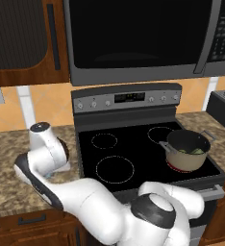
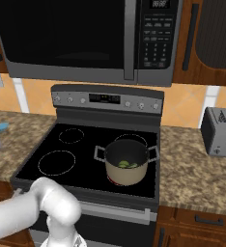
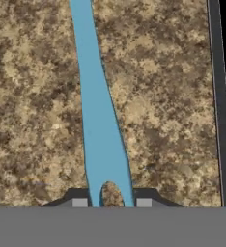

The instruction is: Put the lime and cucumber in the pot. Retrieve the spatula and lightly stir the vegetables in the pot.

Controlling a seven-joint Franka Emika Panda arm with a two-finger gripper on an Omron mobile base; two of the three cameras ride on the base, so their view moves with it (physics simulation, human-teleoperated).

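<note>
Nothing legible: the microwave keypad [image 2: 156, 36] and stove display [image 2: 104, 99] are too blurred.

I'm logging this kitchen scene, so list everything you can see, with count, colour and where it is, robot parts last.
pot: one, beige, front right burner of the stove
vegetables: green pieces, inside the pot
spatula: one, light blue, on the counter left of the stove
stove: one, black glass top, grey control panel
microwave: one, dark grey, above the stove
toaster: one, grey, counter right of the stove
counter: brown speckled, both sides of the stove
gripper: one, dark fingers shut on the spatula
</note>
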